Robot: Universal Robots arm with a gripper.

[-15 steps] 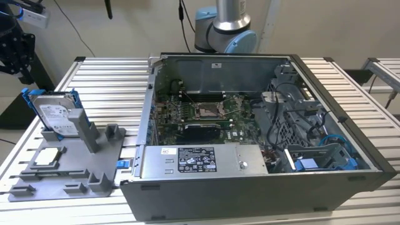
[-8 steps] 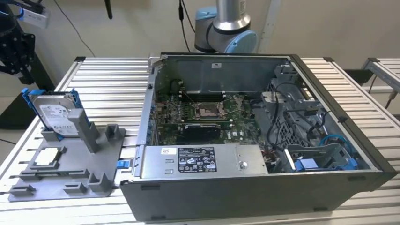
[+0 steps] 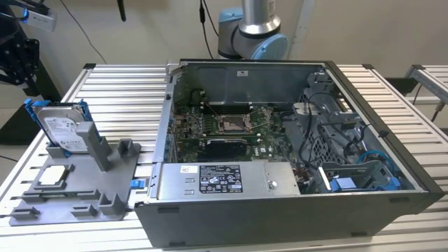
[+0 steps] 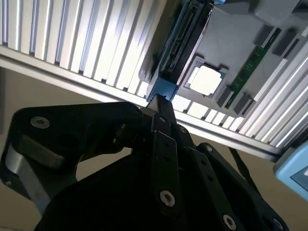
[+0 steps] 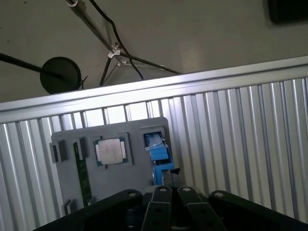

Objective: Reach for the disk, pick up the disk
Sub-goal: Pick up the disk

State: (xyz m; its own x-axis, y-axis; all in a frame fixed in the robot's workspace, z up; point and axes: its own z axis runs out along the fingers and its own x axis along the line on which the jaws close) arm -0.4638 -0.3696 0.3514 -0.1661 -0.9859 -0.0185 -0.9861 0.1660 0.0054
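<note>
In the exterior view, the disk (image 3: 62, 128) stands upright in a grey holder (image 3: 105, 181) on the ribbed bench (image 3: 119, 89), to the exterior view's left of the open computer case (image 3: 280, 220). In the second wrist view, the end effector (image 4: 159, 103) hangs close to the disk's blue bracket (image 4: 162, 89); it is closed. In the first wrist view, a square chip (image 5: 110, 150) lies beside the disk.
</note>
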